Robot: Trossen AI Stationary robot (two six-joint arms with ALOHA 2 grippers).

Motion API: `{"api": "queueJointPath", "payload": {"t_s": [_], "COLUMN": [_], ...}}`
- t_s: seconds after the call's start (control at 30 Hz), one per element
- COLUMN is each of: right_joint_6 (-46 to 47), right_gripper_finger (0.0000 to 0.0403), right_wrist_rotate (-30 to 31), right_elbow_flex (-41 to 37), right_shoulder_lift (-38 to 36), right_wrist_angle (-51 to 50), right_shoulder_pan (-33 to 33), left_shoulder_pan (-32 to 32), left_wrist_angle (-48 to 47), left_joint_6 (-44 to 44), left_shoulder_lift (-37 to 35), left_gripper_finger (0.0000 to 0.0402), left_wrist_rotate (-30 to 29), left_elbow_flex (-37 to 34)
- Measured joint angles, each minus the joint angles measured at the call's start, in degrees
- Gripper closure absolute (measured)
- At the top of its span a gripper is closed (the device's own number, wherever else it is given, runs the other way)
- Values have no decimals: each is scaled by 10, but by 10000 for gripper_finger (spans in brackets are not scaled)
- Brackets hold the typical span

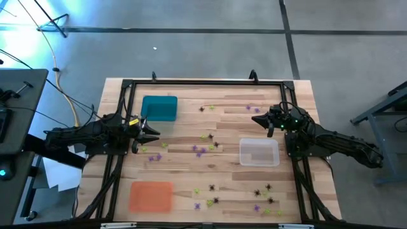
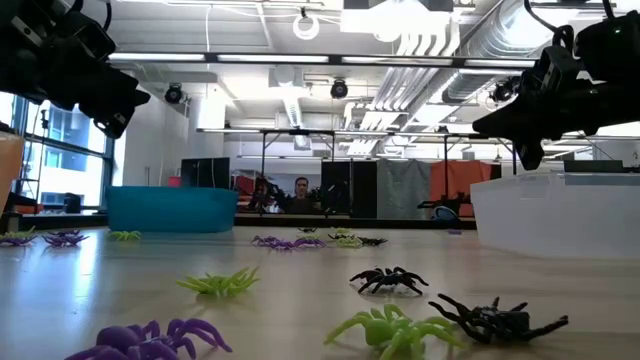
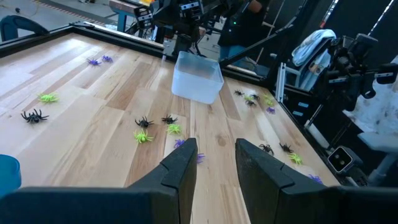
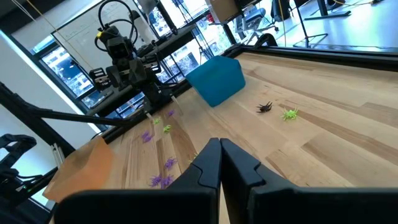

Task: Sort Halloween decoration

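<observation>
Your left tool (image 1: 154,131) hangs part-open and empty beside the teal tray (image 1: 159,108); spider pieces (image 1: 203,149) lie scattered on the surface just beyond. Descend straight over one piece. Right tool (image 1: 257,119) rests closed, empty.

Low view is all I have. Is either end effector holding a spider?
Observer: No. The left end effector is open with nothing between its fingers, and the right end effector is shut and empty.
Operator: Anything in the clear tray?
Observer: The clear tray looks empty from the left wrist view. The spiders lie loose on the table.
Operator: Is there a third tray?
Observer: Yes, an orange tray on the left arm's side, low in the high view.
</observation>
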Motion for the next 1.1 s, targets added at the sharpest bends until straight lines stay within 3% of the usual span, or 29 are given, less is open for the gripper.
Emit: {"api": "queueJointPath", "payload": {"t_s": [0.33, 0.57, 0.77, 1.1], "right_joint_6": [0, 0, 0, 0], "right_gripper_finger": [402, 402, 402, 402], "right_wrist_rotate": [0, 0, 0, 0], "right_elbow_flex": [0, 0, 0, 0], "right_shoulder_lift": [0, 0, 0, 0], "right_wrist_angle": [0, 0, 0, 0], "right_shoulder_pan": [0, 0, 0, 0], "left_shoulder_pan": [0, 0, 0, 0], "left_wrist_angle": [1, 7, 84, 124], "left_joint_6": [0, -14, -82, -116], "left_shoulder_lift": [0, 0, 0, 0], "left_gripper_finger": [303, 303, 303, 303], "left_wrist_rotate": [-2, -42, -105, -120], "left_elbow_flex": [0, 0, 0, 0]}}
